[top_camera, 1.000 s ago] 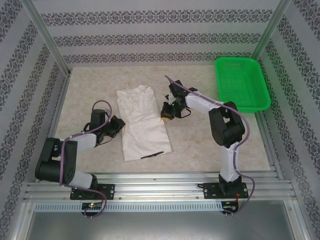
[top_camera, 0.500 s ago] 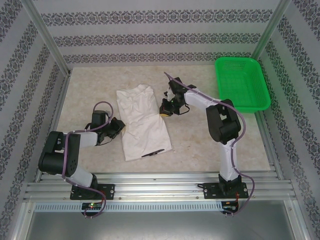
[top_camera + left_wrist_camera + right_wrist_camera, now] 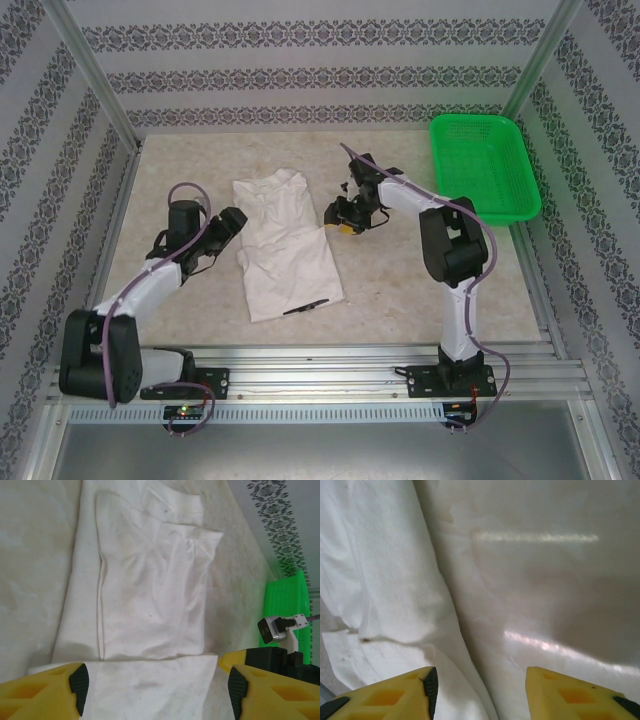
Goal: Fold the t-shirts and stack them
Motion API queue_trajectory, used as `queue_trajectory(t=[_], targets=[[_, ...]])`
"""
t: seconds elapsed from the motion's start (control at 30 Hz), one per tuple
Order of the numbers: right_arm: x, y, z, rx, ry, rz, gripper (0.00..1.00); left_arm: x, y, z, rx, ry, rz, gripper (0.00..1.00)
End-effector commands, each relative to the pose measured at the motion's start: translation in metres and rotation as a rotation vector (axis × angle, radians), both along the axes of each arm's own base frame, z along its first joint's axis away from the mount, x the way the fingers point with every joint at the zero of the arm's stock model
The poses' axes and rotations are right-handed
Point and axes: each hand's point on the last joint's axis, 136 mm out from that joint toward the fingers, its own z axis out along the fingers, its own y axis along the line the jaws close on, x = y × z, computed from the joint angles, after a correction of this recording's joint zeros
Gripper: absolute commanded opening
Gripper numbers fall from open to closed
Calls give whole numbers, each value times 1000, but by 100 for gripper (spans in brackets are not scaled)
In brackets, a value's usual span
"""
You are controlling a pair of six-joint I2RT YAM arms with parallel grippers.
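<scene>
White cotton-like cloth: one t-shirt (image 3: 285, 245) lies flat near the middle of the bench (image 3: 420, 290), folded lengthwise into a long strip with the collar at the far end and the hem folded up to the middle. The fabric is soft and matte, with shallow creases and a raised fold line running down its length. A thin dark streak (image 3: 305, 309) sits at the near end, and a few dark specks show on the cloth in the left wrist view; all are too small to read.

Bench surface: pale, mottled and stone-like, glossy enough to throw back light streaks in the right wrist view.

Left tool (image 3: 234, 218): just beside the shirt's left edge, at its upper half. Its jaws stand wide apart and grasp nothing. In its own camera the yellow fingers (image 3: 55, 690) with black pads frame the cloth, which spans the gap beneath them. There is no contact with the cloth.

Right tool (image 3: 337, 216): just beside the shirt's right edge, level with the upper half. It is released, jaws apart and holding nothing. In its own camera the shirt's edge runs between the fingers (image 3: 405, 692): the left one is over cloth, the right one over bare bench.

Basket (image 3: 483, 168): green plastic mesh, rectangular with rounded corners, at the far right corner of the bench, well apart from the shirt and both tools.
</scene>
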Motion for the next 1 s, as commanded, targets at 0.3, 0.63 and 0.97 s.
queue_trajectory(t=[0.3,0.63,0.97], targets=[[-136,-19,7,-15,148,87,57,-159,-53,-64,17,399,-106,68],[-170,-9,-13,-6,206,135,57,-193,-59,-95,105,535,-88,56],[-173,-8,-29,-10,228,135,57,-193,-45,-104,174,553,5,55]])
